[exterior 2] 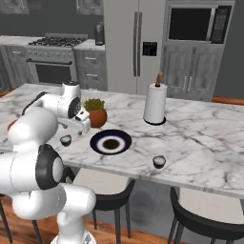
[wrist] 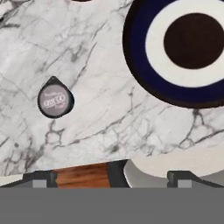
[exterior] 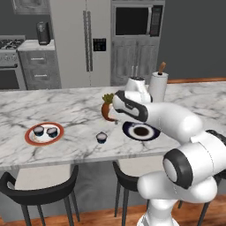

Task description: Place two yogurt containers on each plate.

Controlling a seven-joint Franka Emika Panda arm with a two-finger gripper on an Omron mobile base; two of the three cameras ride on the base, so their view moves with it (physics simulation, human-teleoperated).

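On the marble counter, half of the job is seen to be done.

Two yogurt cups [exterior: 39, 130] [exterior: 52, 132] are set on the orange-rimmed plate [exterior: 31, 137] near the left end. The navy-rimmed plate [exterior: 129, 131] near the front edge is left with no cups. One loose cup [exterior: 102, 137] is found by the front edge, and another cup [exterior 2: 159, 162] further right. The gripper [exterior 2: 85, 125] is held over the counter beside the potted plant [exterior 2: 96, 112]; nothing is held in it, and how wide it is cannot be told.

One yogurt container [wrist: 55, 99] sits well apart from navy-rimmed plate [wrist: 135, 65], apparently upright.
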